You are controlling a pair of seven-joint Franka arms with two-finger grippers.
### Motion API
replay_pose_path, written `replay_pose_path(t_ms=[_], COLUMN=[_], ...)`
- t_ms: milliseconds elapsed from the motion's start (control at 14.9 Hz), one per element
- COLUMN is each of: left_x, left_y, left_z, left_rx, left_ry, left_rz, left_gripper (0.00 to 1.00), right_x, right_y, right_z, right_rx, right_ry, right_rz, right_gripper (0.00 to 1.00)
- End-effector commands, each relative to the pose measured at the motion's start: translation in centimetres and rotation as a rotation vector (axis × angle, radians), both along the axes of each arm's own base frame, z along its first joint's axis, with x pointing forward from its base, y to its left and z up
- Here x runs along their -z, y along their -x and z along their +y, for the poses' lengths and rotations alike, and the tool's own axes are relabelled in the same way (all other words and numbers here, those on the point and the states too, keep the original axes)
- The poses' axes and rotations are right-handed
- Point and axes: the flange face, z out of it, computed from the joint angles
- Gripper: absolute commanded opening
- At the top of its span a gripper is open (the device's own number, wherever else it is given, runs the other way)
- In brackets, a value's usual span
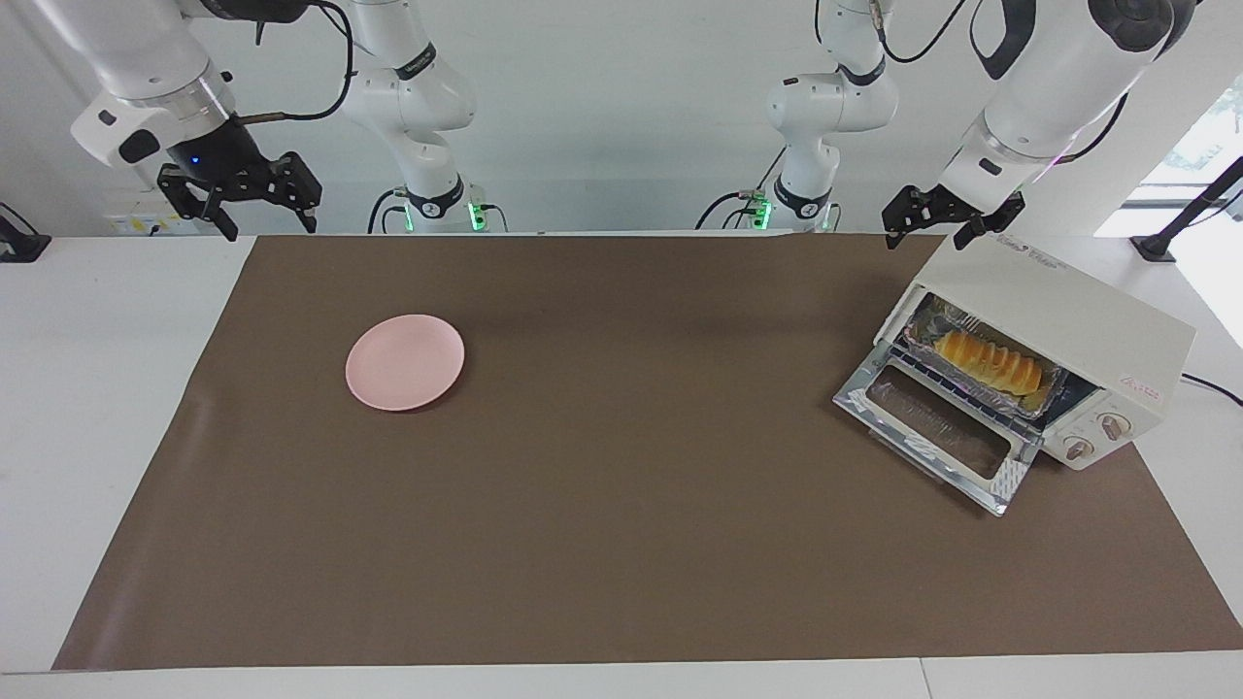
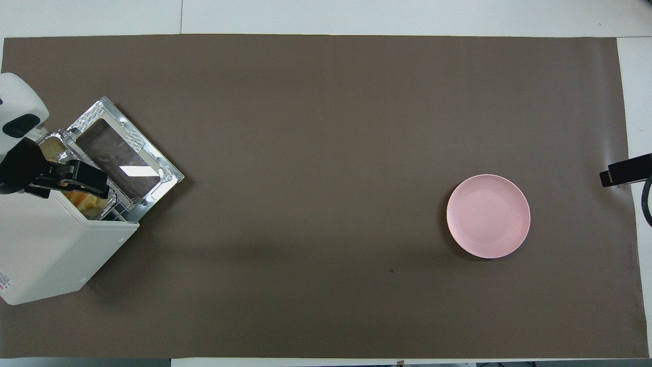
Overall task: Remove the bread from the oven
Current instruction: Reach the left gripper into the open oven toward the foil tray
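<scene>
Currently your bread (image 1: 988, 360) sits in the foil tray (image 1: 930, 318) inside the oven (image 1: 1058, 320), door (image 1: 937, 433) down, at the left arm's end. Left gripper (image 1: 937, 222) hangs over the oven's top edge, fingers apart, empty. Right gripper (image 1: 243, 199) waits, also spread, well apart from the pink plate (image 1: 405, 361).
</scene>
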Motion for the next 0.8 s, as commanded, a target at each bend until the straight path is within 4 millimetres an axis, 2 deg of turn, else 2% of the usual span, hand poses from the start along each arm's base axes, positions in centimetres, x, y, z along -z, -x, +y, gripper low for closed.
replay_pose_path(t_ms=[0, 67, 134, 201, 268, 402, 469, 603, 736], left_x=[-0.1, 0.1, 1.6, 2.7, 3.2, 5.5, 7.5, 9.6, 10.1], left_y=[-0.9, -1.7, -3.1, -4.3, -5.1, -6.2, -7.1, -8.2, -8.5], left_z=[0.8, 1.4, 2.5, 2.7, 3.1, 3.4, 3.2, 3.4, 3.8], left_rx=[-0.157, -0.207, -0.228, -0.235, -0.248, -0.299, -0.325, -0.411, -0.482], left_ry=[-0.002, 0.000, -0.011, -0.034, -0.050, -0.080, -0.147, -0.193, -0.204], left_rz=[-0.109, -0.143, -0.136, -0.140, -0.151, -0.123, -0.112, -0.133, -0.134], left_gripper=[1.00, 1.00, 1.00, 1.00, 1.00, 1.00, 1.00, 1.00, 1.00], right_x=[0.0, 0.0, 0.0, 0.0, 0.0, 0.0, 0.0, 0.0, 0.0], right_y=[0.5, 0.5, 0.5, 0.5, 0.5, 0.5, 0.5, 0.5, 0.5], right_z=[0.0, 0.0, 0.0, 0.0, 0.0, 0.0, 0.0, 0.0, 0.0], right_rx=[0.013, 0.013, 0.013, 0.013, 0.013, 0.013, 0.013, 0.013, 0.013], right_ry=[0.012, 0.010, 0.011, 0.010, 0.010, 0.012, 0.010, 0.010, 0.010], right_rz=[0.008, 0.008, 0.006, 0.008, 0.008, 0.006, 0.008, 0.008, 0.008], right_gripper=[1.00, 1.00, 1.00, 1.00, 1.00, 1.00, 1.00, 1.00, 1.00])
